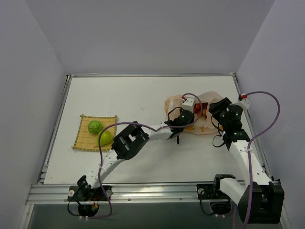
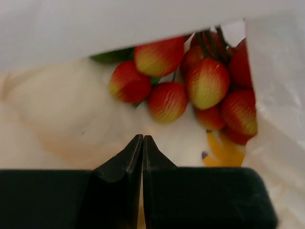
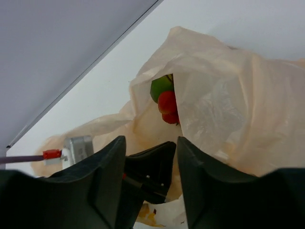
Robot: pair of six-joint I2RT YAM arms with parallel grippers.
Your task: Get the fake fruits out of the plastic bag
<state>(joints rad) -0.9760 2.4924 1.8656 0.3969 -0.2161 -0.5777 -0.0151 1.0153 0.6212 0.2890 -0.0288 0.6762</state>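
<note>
The peach plastic bag (image 1: 172, 102) lies right of the table's centre and also shows in the right wrist view (image 3: 228, 95). Its mouth is open, with the red berry bunch (image 2: 190, 90) and its green leaves inside; the bunch also shows in the right wrist view (image 3: 167, 107). My left gripper (image 2: 143, 138) is shut, reaching into the bag mouth (image 1: 189, 116), its tips just short of the berries with nothing seen between them. My right gripper (image 3: 150, 139) is open, at the bag's right side (image 1: 214, 109), facing the mouth. A yellow-green pear-like fruit (image 1: 106, 138) lies on the mat.
A square yellow woven mat (image 1: 82, 141) lies at the left with the pear-like fruit and a round green fruit (image 1: 95, 127) on it. The table's raised edges and white walls close in the sides and back. The left arm stretches across the middle.
</note>
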